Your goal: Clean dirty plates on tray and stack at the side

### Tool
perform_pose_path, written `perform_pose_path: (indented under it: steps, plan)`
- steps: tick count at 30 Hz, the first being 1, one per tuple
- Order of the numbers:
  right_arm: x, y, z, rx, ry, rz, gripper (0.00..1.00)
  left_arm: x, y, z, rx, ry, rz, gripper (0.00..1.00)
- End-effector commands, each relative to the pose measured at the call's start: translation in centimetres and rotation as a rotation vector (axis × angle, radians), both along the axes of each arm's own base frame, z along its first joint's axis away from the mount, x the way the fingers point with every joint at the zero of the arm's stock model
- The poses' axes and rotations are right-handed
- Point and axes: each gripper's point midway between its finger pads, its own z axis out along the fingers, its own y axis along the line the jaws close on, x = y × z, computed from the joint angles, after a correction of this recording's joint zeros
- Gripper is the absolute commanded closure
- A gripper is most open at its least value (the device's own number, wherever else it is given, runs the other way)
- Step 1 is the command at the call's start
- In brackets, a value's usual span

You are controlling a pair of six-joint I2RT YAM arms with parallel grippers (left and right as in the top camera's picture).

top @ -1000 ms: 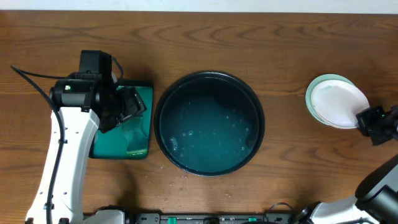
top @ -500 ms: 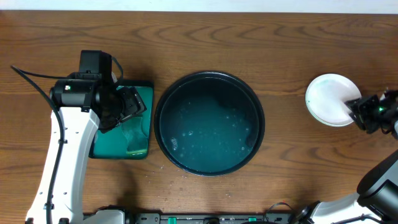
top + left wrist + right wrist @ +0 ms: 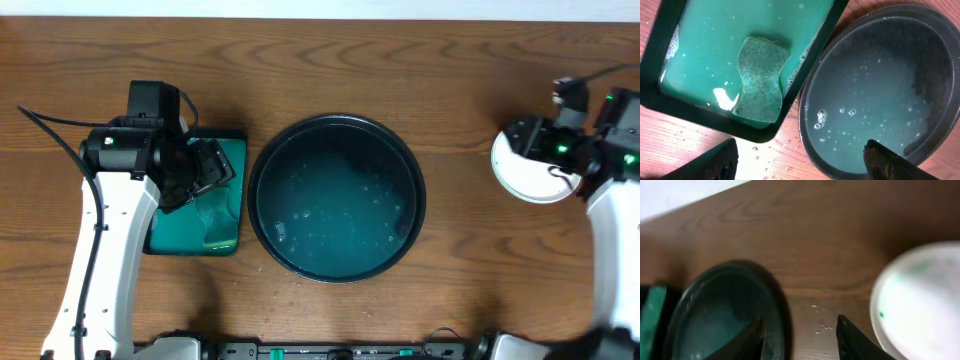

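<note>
White and faintly teal, the plates (image 3: 522,176) sit together at the far right of the wooden table (image 3: 400,60), well apart from the tray (image 3: 336,200); how many lie in the pile cannot be told from above, as the right arm's wrist covers its right half. The right wrist view shows the top plate (image 3: 920,300) pale and round, with a small green speck near its left edge. The right gripper (image 3: 800,321) hangs over the bare wood just left of the pile, its two dark fingers (image 3: 752,340) parted to a middling gap, with only the table between them and nothing held. To the left, at the middle of the table, the round black tray holds a shallow pool of cloudy water dotted with bubbles. Just beside its left rim lies a green rectangular tray (image 3: 232,150) with a black border, filled with soapy green liquid in which a waisted green sponge (image 3: 760,82) lies flat. Above the seam between the two trays the left gripper (image 3: 801,147) hovers, its jaws spread wide, one fingertip over the wet wood on the near side of the green tray, the other over the black tray's water, gripping nothing.
</note>
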Motion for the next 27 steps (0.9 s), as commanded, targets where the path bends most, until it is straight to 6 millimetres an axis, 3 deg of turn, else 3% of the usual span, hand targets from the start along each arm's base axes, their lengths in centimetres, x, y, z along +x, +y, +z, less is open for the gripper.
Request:
perform_pose_path:
  steps: [1, 5, 11, 12, 13, 18, 27]
  plan:
    - [-1.5, 2.6, 3.5, -0.19, -0.098, 0.077, 0.55, -0.2, 0.2, 0.3, 0.001, -0.006, 0.013, 0.19]
    - [-4.5, 7.0, 6.1, -0.209, -0.159, 0.2, 0.5, -0.2, 0.2, 0.3, 0.001, -0.006, 0.013, 0.19]
    - [-11.4, 12.4, 7.8, -0.138, -0.146, 0.377, 0.41, -0.1, 0.2, 0.3, 0.0, -0.006, 0.013, 0.19]
    - [-12.4, 12.8, 7.9, -0.116, -0.132, 0.377, 0.36, -0.2, 0.2, 0.3, 0.001, -0.006, 0.013, 0.19]
    - [-13.5, 13.0, 8.1, -0.084, -0.111, 0.356, 0.01, -0.1, 0.2, 0.3, 0.0, -0.006, 0.013, 0.19]
    - [-17.0, 12.8, 8.6, -0.027, -0.072, 0.301, 0.01, -0.2, 0.2, 0.3, 0.001, -0.006, 0.013, 0.19]
    - [-22.0, 12.4, 6.1, -0.012, 0.112, 0.306, 0.01, -0.1, 0.2, 0.3, 0.0, -0.006, 0.013, 0.19]
